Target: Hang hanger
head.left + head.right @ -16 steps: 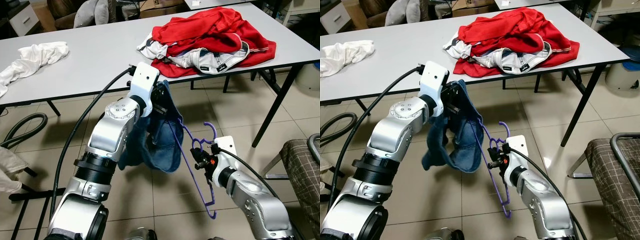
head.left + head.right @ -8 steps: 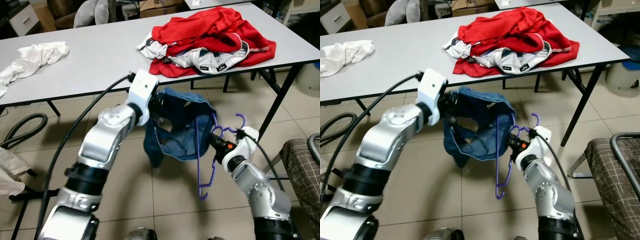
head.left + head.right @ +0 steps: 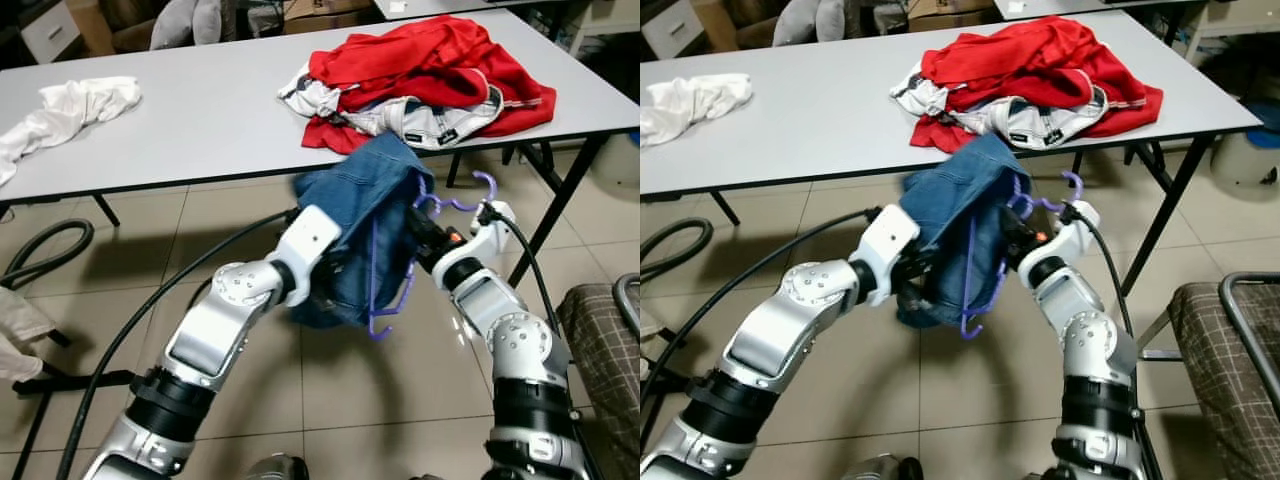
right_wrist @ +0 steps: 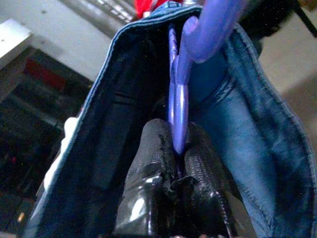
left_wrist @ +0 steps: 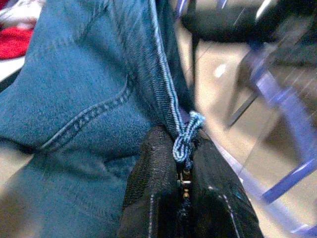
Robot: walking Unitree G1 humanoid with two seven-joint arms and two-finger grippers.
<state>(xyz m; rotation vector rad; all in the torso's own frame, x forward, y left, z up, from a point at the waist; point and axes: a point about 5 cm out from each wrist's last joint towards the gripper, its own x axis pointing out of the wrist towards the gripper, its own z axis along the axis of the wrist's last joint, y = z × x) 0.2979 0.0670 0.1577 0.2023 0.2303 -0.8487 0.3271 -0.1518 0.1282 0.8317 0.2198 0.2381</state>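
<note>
Both hands pinch jeans [image 3: 360, 215] and hanger [image 3: 392, 290] in front of the table edge [image 3: 250, 176].

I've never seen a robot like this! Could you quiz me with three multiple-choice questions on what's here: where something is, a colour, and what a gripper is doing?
1. Where does the heap of red clothing lie?
A. on the grey table
B. on the tiled floor
C. on the checked chair

2. What colour is the plastic hanger?
A. white
B. purple
C. green

3. What is the left gripper doing?
A. hanging open
B. pinching the blue denim garment
C. holding a cable

Answers: 1 A, the heap rests on the grey table. 2 B, its hook and frame are purple. 3 B, the left wrist view shows the fingers closed on the blue denim garment, by its seam.
</note>
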